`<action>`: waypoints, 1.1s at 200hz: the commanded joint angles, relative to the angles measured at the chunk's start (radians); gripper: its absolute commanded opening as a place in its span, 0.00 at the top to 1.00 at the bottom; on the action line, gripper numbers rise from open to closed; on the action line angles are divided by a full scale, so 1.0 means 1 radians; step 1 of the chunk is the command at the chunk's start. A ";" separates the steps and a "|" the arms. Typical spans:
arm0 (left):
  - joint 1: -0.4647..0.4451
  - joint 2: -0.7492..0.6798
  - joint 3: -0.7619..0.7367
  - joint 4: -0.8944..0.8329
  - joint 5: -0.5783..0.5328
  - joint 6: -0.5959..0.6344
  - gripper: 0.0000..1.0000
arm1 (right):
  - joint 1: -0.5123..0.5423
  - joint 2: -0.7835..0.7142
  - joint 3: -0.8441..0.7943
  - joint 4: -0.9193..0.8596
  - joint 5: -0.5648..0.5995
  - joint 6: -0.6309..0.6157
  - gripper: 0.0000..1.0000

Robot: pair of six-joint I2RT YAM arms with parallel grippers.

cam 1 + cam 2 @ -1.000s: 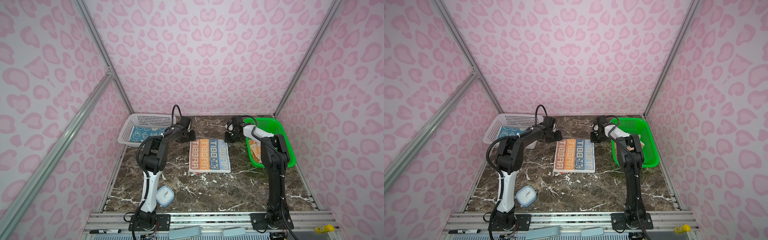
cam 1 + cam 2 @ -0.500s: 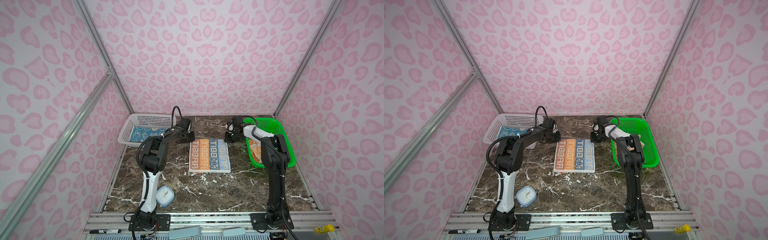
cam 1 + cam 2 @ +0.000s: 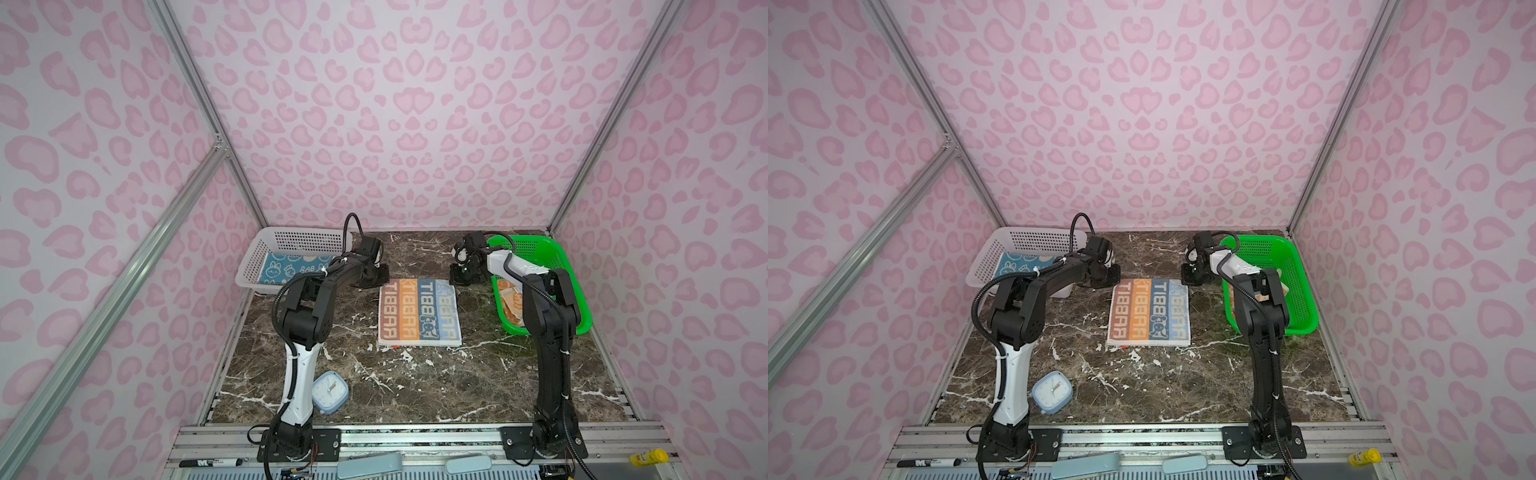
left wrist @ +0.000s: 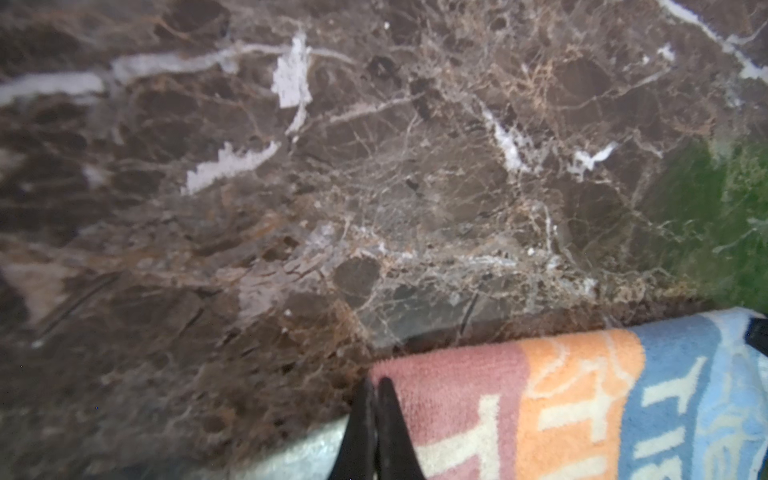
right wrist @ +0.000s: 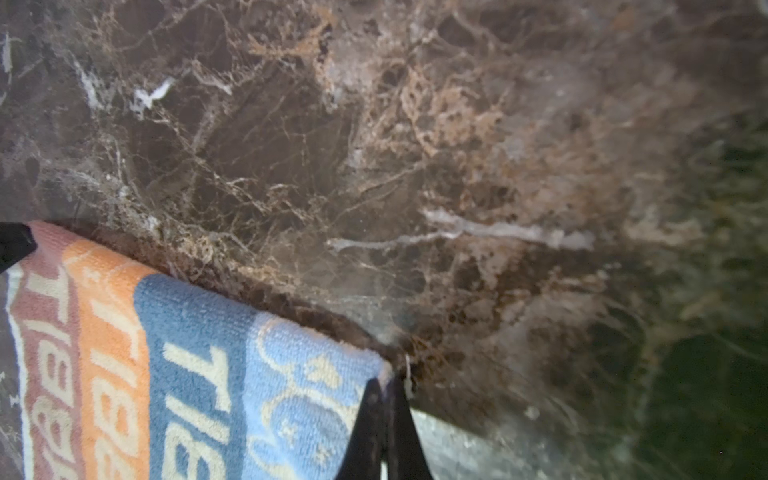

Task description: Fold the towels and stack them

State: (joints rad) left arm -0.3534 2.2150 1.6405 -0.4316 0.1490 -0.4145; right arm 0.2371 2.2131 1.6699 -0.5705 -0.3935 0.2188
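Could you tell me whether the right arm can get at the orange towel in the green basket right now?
Likely not yet: the right gripper is shut on a corner of the striped towel. Freed, it should reach the orange towel, since the open basket stands right beside it.

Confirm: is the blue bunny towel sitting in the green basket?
No, the blue towel lies in the white basket on the left, while the green basket holds an orange towel.
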 commanded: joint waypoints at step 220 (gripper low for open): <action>-0.056 -0.468 -0.582 0.136 -0.037 -0.122 0.96 | 0.070 -0.440 -0.558 0.102 0.019 0.089 1.00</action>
State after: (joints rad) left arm -0.3908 1.7676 1.1152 -0.3294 0.1734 -0.5095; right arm 0.2874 1.7809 1.1660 -0.4908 -0.4381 0.2901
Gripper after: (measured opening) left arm 0.052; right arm 0.052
